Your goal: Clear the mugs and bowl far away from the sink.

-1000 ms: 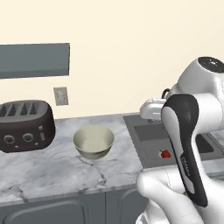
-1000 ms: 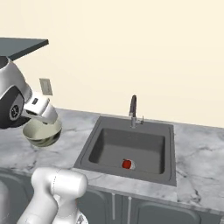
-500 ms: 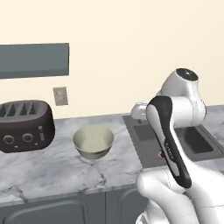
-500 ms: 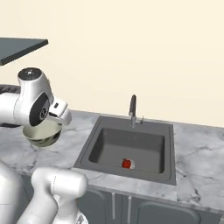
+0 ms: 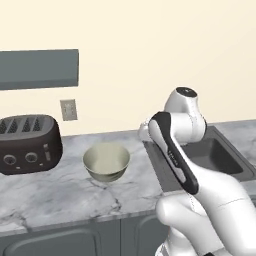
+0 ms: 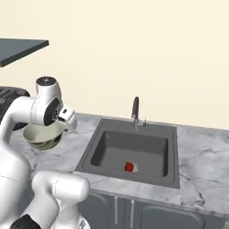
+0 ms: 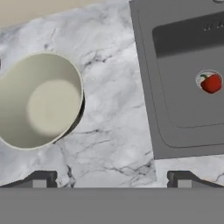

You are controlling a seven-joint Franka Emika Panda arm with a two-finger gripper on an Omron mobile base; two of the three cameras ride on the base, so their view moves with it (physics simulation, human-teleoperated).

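The bowl [image 5: 106,162] is wide, cream inside and mottled outside. It stands upright on the marble counter left of the sink [image 5: 223,151]; it shows as well in the right base view [image 6: 42,136] and the hand view [image 7: 38,99]. My gripper [image 7: 111,179] hangs above the counter strip between bowl and sink, open, its fingertips [image 7: 40,178] far apart with nothing between them. In the right base view the white hand [image 6: 67,119] sits just right of the bowl. The dark grey sink [image 6: 147,145] [image 7: 175,109] holds a small red fruit [image 7: 211,82] [image 6: 129,167]. The mugs are out of view.
A black toaster [image 5: 28,144] stands on the counter left of the bowl, under a wall outlet [image 5: 68,109] and a grey shelf [image 5: 38,68]. The faucet [image 6: 135,112] rises at the sink's back edge. Marble counter [image 6: 203,156] continues to the right of the sink.
The arm has come down, bringing the hand low beside the bowl. The bowl and red fruit have not moved. The jaws stay open.
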